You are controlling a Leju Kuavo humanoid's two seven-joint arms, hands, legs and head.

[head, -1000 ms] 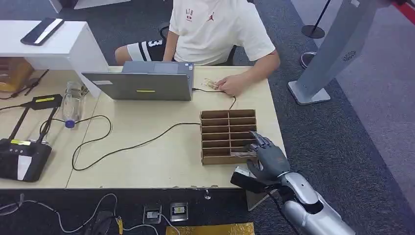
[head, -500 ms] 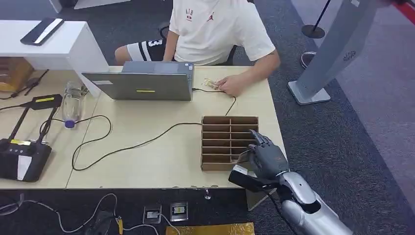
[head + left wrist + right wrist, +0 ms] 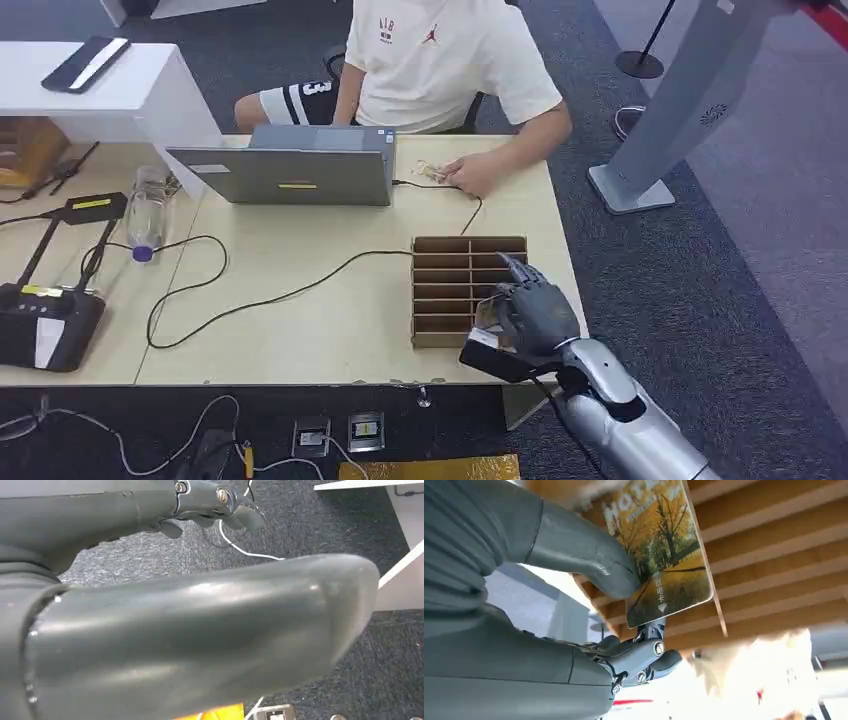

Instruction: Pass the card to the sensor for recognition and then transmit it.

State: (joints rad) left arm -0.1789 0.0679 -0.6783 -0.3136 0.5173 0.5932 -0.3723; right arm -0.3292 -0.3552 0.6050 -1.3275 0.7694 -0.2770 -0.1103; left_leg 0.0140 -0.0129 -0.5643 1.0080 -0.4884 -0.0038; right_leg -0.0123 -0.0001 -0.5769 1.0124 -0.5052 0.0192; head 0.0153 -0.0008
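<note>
My right hand (image 3: 535, 315) is over the near right corner of a slotted cardboard box (image 3: 450, 270) on the table. It pinches a card (image 3: 664, 555) between thumb and fingers; the card is printed with yellow autumn trees and the word HOTEL. From the head view the card (image 3: 487, 315) shows as a tilted edge just left of the hand, above the box's nearest slots. A black device with a yellow label (image 3: 45, 320) sits at the table's far left. My left hand (image 3: 190, 630) hangs over dark carpet, its thumb apart from its fingers, holding nothing.
A person in a white shirt sits across the table, one hand (image 3: 475, 175) resting by a grey laptop (image 3: 290, 175). A black cable (image 3: 260, 295) loops over the tabletop. A plastic bottle (image 3: 148, 210) stands at the left. A grey stand (image 3: 660, 130) rises right of the table.
My right hand has risen and shifted slightly left over the box, lifting the card out of the near slots and tilting it up. The box moved a little.
</note>
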